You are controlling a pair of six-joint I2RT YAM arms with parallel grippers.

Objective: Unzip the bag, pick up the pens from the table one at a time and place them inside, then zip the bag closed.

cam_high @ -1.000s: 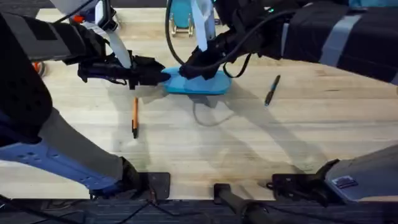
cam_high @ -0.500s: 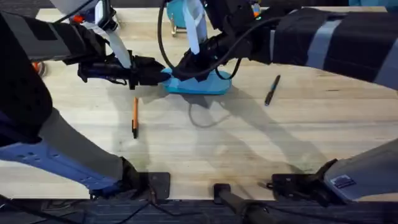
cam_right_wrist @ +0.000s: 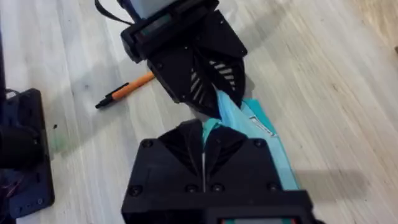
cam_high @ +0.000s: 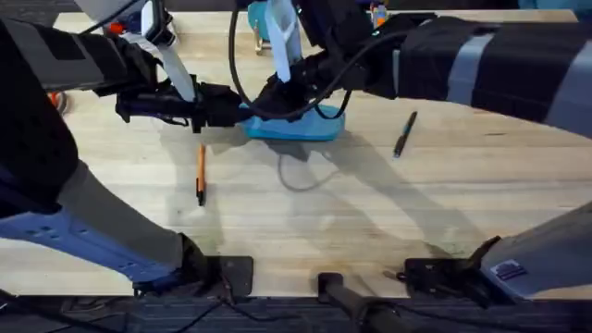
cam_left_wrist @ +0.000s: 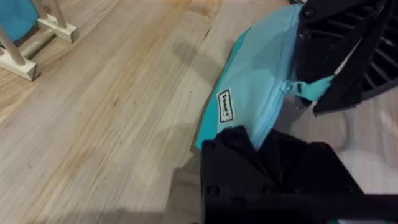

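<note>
Standing upright toward the far middle of the tabletop, the bag was a light blue pouch with both robot hands at it. The left hand had closed on the pouch's left end, its black fingers pinching the fabric there; in the left wrist view the pouch ran away from that hand, a small white label on its side. The right hand came down on the pouch's top edge near that same left end. In the right wrist view its fingers were pressed together with a strip of light blue showing between them, and the left wrist view showed the right hand clamped on a light blue tab at the zipper line. How far the zipper was open could not be told, and nothing was visible inside the pouch.

Neither pen was in the bag. The orange pen lay on the tabletop nearer the arm bases, below the left hand, its black tip pointing toward the bases. The dark pen lay to the right of the pouch, clear of it, slightly slanted. A light blue disc on a wooden stand stood behind the pouch at the far edge.
</note>
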